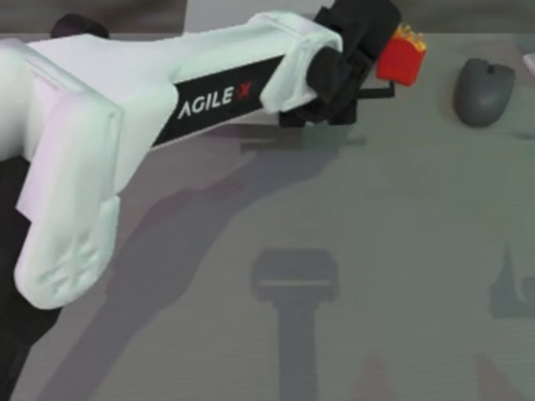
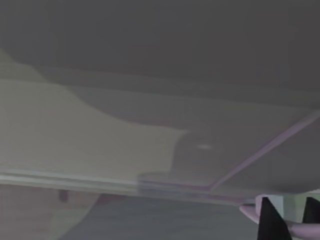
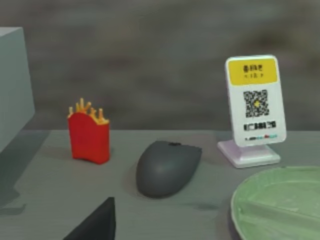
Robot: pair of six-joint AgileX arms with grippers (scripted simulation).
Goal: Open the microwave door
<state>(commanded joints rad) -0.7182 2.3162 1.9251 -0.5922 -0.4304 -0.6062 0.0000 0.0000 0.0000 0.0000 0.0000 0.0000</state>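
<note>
Left arm stretched lengthwise toward far edge, microwave barely visible.

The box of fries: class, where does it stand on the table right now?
The box of fries stands at the table's far edge, right of centre in the top view, between the left arm's wrist and the grey mouse.

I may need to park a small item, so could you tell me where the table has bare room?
The widest bare patch is the table's near middle and right, below the left arm in the top view. The far right is crowded: fries box, mouse, QR sign and green plate sit close together.
</note>
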